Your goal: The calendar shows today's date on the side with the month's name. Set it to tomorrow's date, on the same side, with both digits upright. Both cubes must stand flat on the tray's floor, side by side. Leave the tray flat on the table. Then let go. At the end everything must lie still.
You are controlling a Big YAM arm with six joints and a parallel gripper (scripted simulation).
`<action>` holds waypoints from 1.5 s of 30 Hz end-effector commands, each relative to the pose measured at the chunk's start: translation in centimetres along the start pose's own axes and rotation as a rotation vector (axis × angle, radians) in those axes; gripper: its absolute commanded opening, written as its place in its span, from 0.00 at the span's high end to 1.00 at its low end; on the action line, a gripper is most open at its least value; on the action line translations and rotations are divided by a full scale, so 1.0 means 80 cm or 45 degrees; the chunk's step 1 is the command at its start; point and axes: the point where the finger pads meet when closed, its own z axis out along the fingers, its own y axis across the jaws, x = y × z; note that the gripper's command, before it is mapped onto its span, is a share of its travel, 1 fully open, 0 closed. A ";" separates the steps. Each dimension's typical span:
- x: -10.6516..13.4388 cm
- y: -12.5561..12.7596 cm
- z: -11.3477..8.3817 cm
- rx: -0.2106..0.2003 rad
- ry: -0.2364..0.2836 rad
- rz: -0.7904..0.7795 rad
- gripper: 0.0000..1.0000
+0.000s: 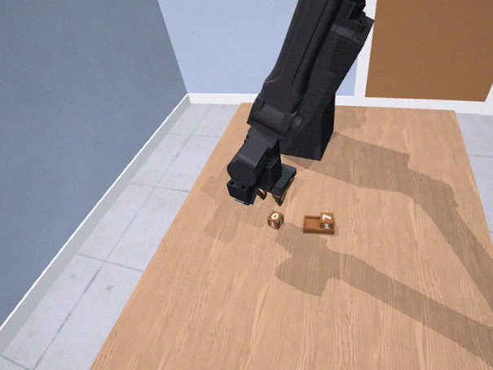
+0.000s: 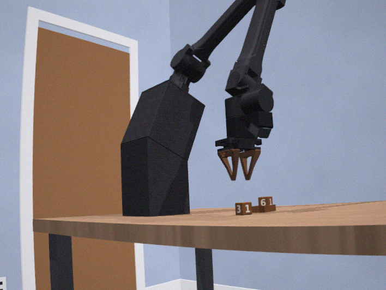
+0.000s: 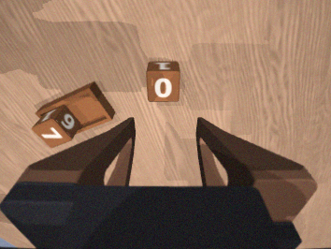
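A loose brown cube (image 1: pixel 275 220) (image 2: pixel 243 208) (image 3: pixel 163 81) stands flat on the table outside the tray, with a 0 on top; the exterior view shows 3 and 1 on its sides. The brown tray (image 1: pixel 312 231) (image 3: pixel 106 101) lies flat on the table. The other cube (image 1: pixel 326 220) (image 2: pixel 265 201) (image 3: pixel 54 126) sits in one end of it, with a 7 on top and 6 and 1 on sides in the exterior view. The tray's other half is empty. My gripper (image 1: pixel 271 199) (image 2: pixel 240 180) (image 3: pixel 165 124) is partly open and empty, above the table near the loose cube. The month's name is not readable.
The wooden table (image 1: pixel 199 320) (image 2: pixel 124 229) bears both cubes, the tray and the arm's black base (image 2: pixel 156 183). The tray stands a short way beside the loose cube. Shadows of the arm fall across the table. Walls and a brown door (image 1: pixel 437 25) (image 2: pixel 80 124) stand behind.
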 end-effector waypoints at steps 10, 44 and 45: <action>-0.023 0.015 0.006 -0.013 -0.058 -0.030 0.55; -0.007 0.008 0.057 -0.007 -0.025 -0.009 0.55; -0.006 0.008 0.057 -0.007 -0.024 -0.009 0.55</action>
